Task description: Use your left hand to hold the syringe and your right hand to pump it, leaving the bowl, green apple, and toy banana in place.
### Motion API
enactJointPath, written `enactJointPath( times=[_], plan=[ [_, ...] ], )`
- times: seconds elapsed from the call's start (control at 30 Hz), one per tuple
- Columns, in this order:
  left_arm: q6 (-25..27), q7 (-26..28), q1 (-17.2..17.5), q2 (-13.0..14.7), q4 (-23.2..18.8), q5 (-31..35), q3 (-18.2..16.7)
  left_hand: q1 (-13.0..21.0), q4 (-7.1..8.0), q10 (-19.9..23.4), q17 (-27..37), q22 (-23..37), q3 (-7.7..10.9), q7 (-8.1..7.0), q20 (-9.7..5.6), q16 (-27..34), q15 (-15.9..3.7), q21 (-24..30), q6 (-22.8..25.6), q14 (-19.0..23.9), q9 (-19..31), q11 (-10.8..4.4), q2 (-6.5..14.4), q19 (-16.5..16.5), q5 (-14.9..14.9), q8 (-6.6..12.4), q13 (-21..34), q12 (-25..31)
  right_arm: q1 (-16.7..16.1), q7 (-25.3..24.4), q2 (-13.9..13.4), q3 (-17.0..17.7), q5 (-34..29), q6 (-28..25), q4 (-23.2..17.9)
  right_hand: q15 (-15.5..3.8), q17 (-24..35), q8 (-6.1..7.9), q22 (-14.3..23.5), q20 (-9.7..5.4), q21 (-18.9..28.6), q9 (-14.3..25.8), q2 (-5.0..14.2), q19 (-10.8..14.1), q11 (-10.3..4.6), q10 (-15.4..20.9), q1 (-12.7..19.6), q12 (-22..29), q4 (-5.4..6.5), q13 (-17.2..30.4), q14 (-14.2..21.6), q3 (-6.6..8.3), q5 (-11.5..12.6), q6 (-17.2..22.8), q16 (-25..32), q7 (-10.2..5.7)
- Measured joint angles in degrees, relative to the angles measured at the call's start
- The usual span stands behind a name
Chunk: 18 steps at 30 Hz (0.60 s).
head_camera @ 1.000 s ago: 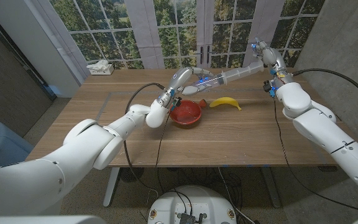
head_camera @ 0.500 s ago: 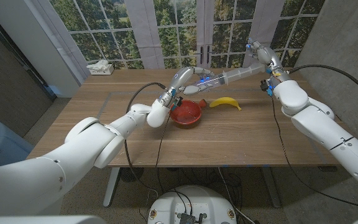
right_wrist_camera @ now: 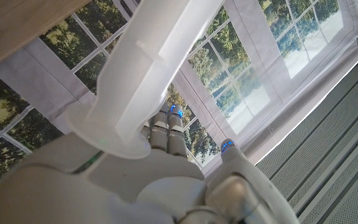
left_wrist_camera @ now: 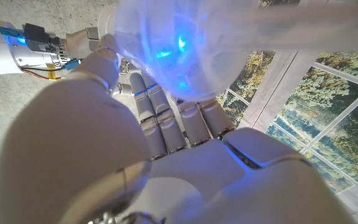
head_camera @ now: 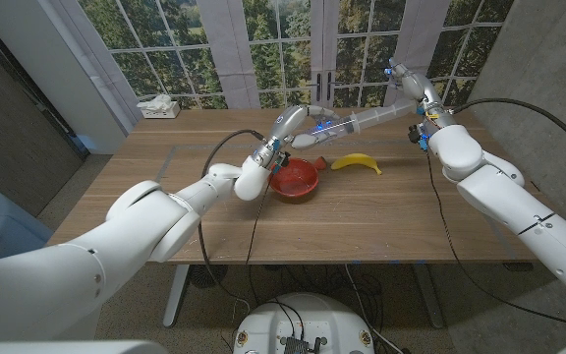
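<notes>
Left hand (head_camera: 293, 122) fingers wrapped round syringe (head_camera: 352, 122) barrel, right hand (head_camera: 408, 83) palm against plunger at 2 o'clock, bowl (head_camera: 293, 179) beneath, banana (head_camera: 357, 162) beside.

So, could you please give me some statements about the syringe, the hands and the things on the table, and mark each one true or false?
1. The left hand holds the syringe above the table. True.
2. The right hand rests on the table beside the banana. False: it is raised at the syringe's plunger end.
3. The toy banana lies inside the red bowl. False: it lies on the table beside the bowl.
4. A tissue box sits at the table's far left corner. True.
</notes>
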Motion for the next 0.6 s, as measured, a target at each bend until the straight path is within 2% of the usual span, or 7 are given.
enactJointPath(
  times=[0.13, 0.23, 0.33, 0.43, 0.6],
  plan=[
    [0.41, 0.0, -0.49, -0.13, 0.69, -1.21, 1.47, 0.03, -0.07, 0.03, 0.04, -0.09, -0.07, 0.0, 0.01, 0.0, -0.08, 0.32, 0.0, 0.08, 0.0, -0.03, -0.03, -0.01, -0.02, 0.0, 0.0, 0.0, -0.04, 0.25, -0.19, -0.15, -0.46, 0.43, -0.43, 0.0, 0.0, 0.0, 0.0, 0.0, 0.0, 0.0, -0.01, 0.0, 0.0, 0.0, -0.01, 0.0, 0.3, 0.0, 0.0, -0.17, 0.12, 0.0, 0.0, 0.0],
    [0.75, 0.0, -0.98, -0.25, 1.28, -2.69, 3.16, 0.24, -0.08, 0.44, 0.1, -0.08, -0.08, 0.0, 0.01, 0.0, -0.09, 0.67, 0.0, 0.1, 0.0, -0.43, -0.24, -0.01, -0.05, 0.0, 0.0, 0.01, -0.13, 0.44, -0.28, -0.21, -0.76, 0.8, -0.61, 0.0, -0.16, 0.0, 0.0, -0.03, 0.0, 0.0, -0.91, 0.03, 0.0, 0.0, -0.91, 0.0, 0.3, 0.0, 0.0, -0.17, 0.12, 0.0, 0.0, 0.0],
    [1.13, 0.0, -1.35, -0.27, 1.61, -4.33, 4.45, 0.4, -0.08, 0.44, 0.09, -0.08, -0.08, 0.0, 0.1, 0.0, -0.18, 0.76, 0.0, 0.2, 0.0, -0.43, -0.4, -0.11, -0.05, 0.0, -0.09, 0.01, -0.28, 0.73, -0.39, -0.34, -1.0, 1.19, -0.86, 0.0, -0.27, 0.0, 0.0, -0.21, 0.0, 0.0, -0.91, 0.21, 0.0, 0.0, -0.91, 0.0, 0.3, 0.0, 0.0, -0.17, 0.12, 0.0, 0.0, 0.0],
    [1.43, 0.0, -1.73, -0.28, 1.94, -5.84, 5.78, 0.47, -0.08, 0.44, 0.08, -0.22, -0.08, 0.0, 0.14, 0.0, -0.18, 1.08, 0.0, 0.2, 0.0, -0.43, -0.47, -0.16, -0.06, 0.0, -0.16, 0.01, -0.44, 0.99, -0.5, -0.4, -1.34, 1.67, -1.17, 0.0, -0.27, -0.23, 0.0, -0.21, 0.0, 0.0, -0.91, 0.21, 0.01, 0.0, -0.91, 0.0, 0.85, 0.0, 0.01, -0.1, 0.12, 0.0, 0.0, 0.01],
    [1.72, -0.01, -2.16, -0.28, 2.31, -7.64, 7.51, 0.47, -0.15, 0.79, 0.06, -0.36, -0.16, -0.23, 0.2, -0.05, -0.18, 1.33, 0.23, 0.2, -0.01, -0.69, -0.47, -0.22, -0.17, 0.0, -0.16, -0.22, -0.69, 1.21, -0.65, -0.42, -1.82, 2.03, -1.72, -0.32, -0.27, -0.23, 0.0, -0.21, -0.38, 0.0, -0.91, 0.2, 0.01, 0.0, -0.91, 0.01, 0.85, 0.01, 0.32, -0.1, 0.12, 0.0, 0.0, 0.01]
  ],
)
